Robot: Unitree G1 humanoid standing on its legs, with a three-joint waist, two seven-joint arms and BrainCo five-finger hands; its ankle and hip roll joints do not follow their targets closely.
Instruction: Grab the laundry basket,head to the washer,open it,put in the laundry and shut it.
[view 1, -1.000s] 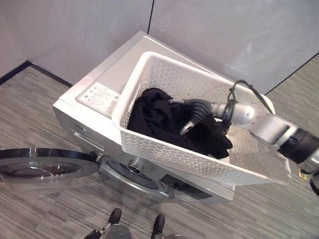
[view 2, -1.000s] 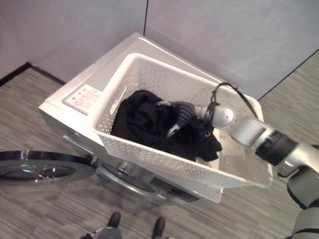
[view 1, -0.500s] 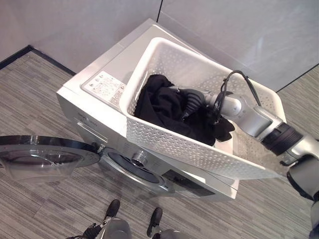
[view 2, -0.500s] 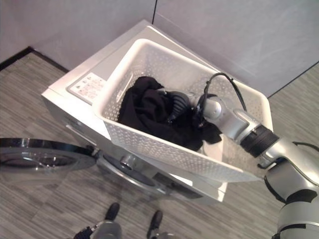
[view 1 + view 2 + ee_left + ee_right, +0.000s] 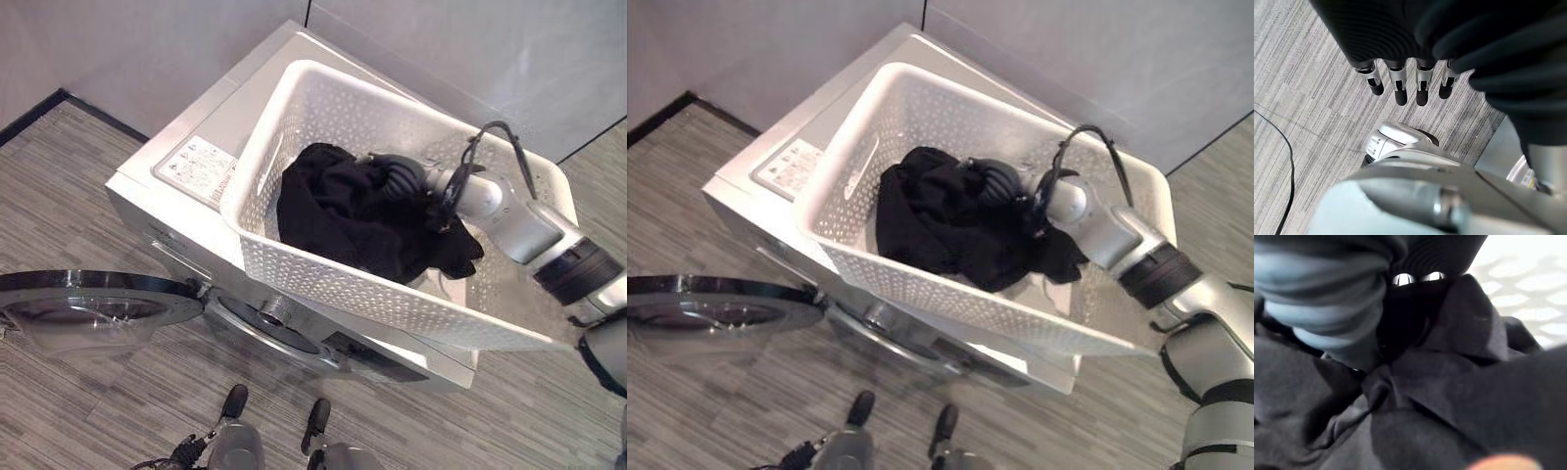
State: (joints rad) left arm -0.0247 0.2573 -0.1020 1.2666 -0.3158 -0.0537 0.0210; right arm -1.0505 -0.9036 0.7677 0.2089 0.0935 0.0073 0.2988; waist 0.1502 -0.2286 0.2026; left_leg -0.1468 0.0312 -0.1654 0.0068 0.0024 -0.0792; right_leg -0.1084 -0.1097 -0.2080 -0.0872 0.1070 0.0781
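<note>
A: Where's my laundry basket (image 5: 323, 284) sitting?
B: On top of the washer (image 5: 211, 127), long axis slanting corner to corner. Black laundry (image 5: 353, 211) inside, my right hand (image 5: 397, 176) buried in it, can't tell its fingers. Left hand (image 5: 1400, 58) hangs relaxed. Door (image 5: 93, 299) open.

One white laundry basket (image 5: 333, 284), one heap of black laundry (image 5: 353, 211), one washer (image 5: 196, 147), one open door (image 5: 93, 304).

Your right hand (image 5: 997, 183) is buried in the black laundry (image 5: 950, 220) inside the white basket (image 5: 872, 166). That basket sits atop the washer (image 5: 823, 132), whose door (image 5: 720, 315) hangs open below.
</note>
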